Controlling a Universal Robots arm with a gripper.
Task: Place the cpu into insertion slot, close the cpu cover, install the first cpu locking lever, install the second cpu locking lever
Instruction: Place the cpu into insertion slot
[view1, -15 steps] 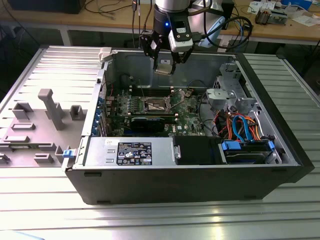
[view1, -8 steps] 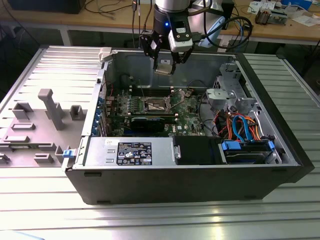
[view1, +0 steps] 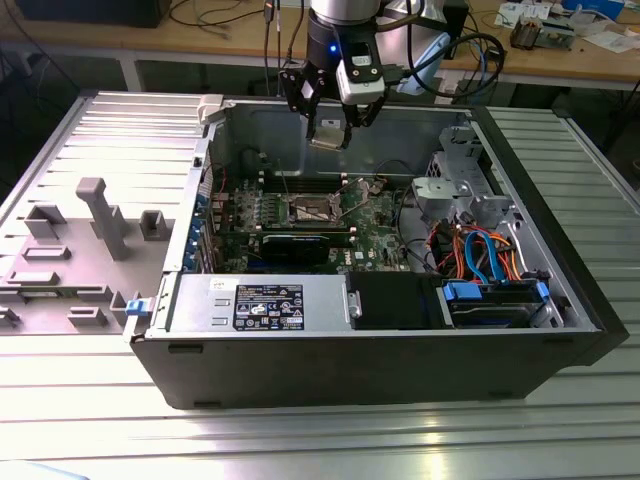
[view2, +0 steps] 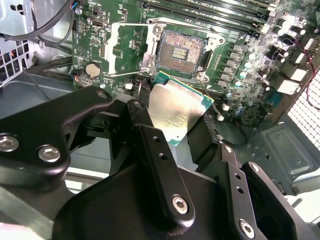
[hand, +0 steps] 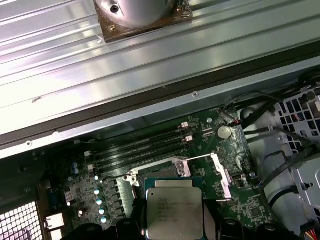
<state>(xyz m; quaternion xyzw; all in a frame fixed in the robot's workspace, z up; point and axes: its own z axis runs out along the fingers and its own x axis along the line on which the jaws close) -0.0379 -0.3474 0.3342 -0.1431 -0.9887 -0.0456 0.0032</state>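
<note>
My gripper (view1: 330, 128) hangs over the open computer case, shut on the cpu (view1: 328, 134), a flat square chip with a silvery top. In the second wrist view the cpu (view2: 175, 112) sits tilted between the black fingers (view2: 142, 117), above and short of the insertion slot (view2: 180, 52), which lies bare with its contacts showing. The cpu cover (view2: 148, 57), a silvery frame, stands swung open beside the slot. In the first wrist view the cpu (hand: 174, 207) hides most of the slot, with the cpu cover (hand: 222, 177) raised to one side. The slot (view1: 312, 210) lies well below the gripper.
The case walls (view1: 350, 355) ring the motherboard. A black card (view1: 295, 245) lies in front of the slot and memory slots (hand: 140, 147) behind it. A drive cage (view1: 460, 185) and coloured cables (view1: 480, 250) fill the exterior view's right. A grey fixture (view1: 100, 215) stands at its left.
</note>
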